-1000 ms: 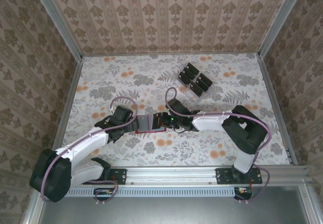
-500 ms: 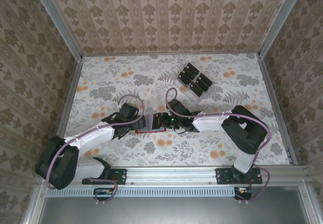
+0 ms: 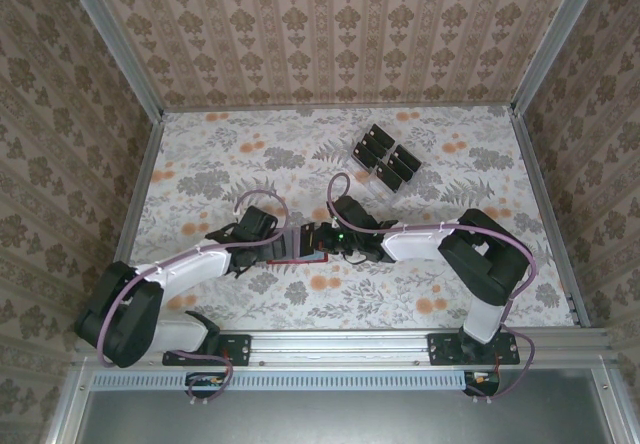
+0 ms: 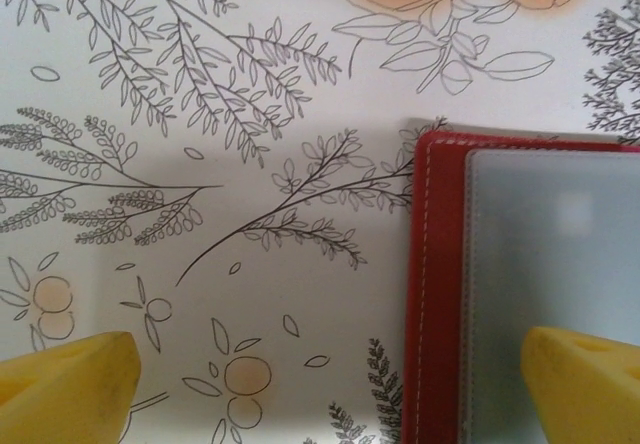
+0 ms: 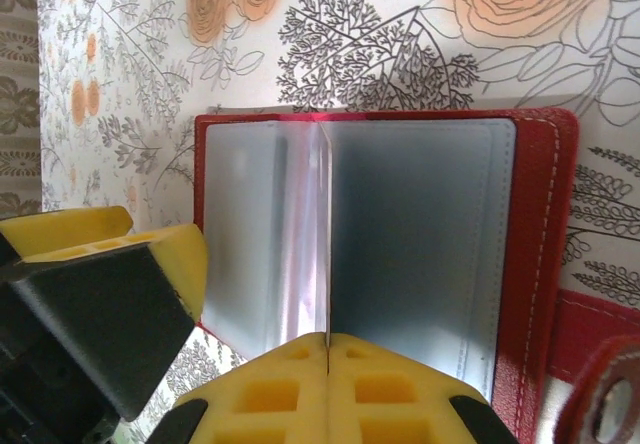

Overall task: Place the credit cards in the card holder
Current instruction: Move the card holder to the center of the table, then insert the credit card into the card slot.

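Observation:
The red card holder (image 3: 293,249) lies open on the table between my two grippers, its greyish sleeves facing up. My right gripper (image 5: 328,349) is shut on one black credit card, holding it upright. My left gripper (image 4: 325,394) is open over the card holder's left edge (image 4: 440,294), with one yellow fingertip (image 4: 585,384) above the grey inside and the other over the bare table. Several black credit cards (image 3: 385,154) stand in a clear rack at the back. Only the right gripper holds a card.
The clear slotted rack (image 3: 375,179) stands on the floral table (image 3: 200,164) behind and right of the card holder. The holder's closing tab (image 5: 610,394) sticks out by my right gripper. The left gripper's finger (image 5: 110,284) is close to the holder's left edge. Patterned walls enclose the table.
My left arm has swung right, bringing its open gripper up to the card holder's left edge. The right gripper has stayed shut on the black credit card.

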Tool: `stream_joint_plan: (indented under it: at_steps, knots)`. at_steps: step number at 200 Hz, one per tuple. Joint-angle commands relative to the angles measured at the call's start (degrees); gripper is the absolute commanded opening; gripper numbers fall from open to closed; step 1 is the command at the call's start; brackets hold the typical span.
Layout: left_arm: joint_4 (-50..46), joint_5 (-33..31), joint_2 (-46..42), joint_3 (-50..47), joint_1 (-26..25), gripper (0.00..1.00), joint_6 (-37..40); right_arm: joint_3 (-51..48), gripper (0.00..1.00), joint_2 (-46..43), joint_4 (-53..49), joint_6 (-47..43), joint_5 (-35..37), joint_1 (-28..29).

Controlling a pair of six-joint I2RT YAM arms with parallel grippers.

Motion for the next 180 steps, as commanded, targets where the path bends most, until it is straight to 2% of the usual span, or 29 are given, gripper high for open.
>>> stream_joint_plan:
  at_steps: [1,83,180]
  knots:
    - [-2.7,-1.9,0.7,0.1,-0.2,1.0,-1.3,-1.5,0.0,-1.6,3.3,-0.3,-0.9,-0.3]
    - [-4.3,-2.7,0.7,-0.6,-0.1,1.0,-2.7,-7.5,0.0,-0.8,19.3,2.6,1.1,-0.2]
    - [-3.8,-2.6,0.5,-1.8,0.0,1.0,-3.1,-8.1,0.0,3.0,24.6,4.7,2.7,0.4]
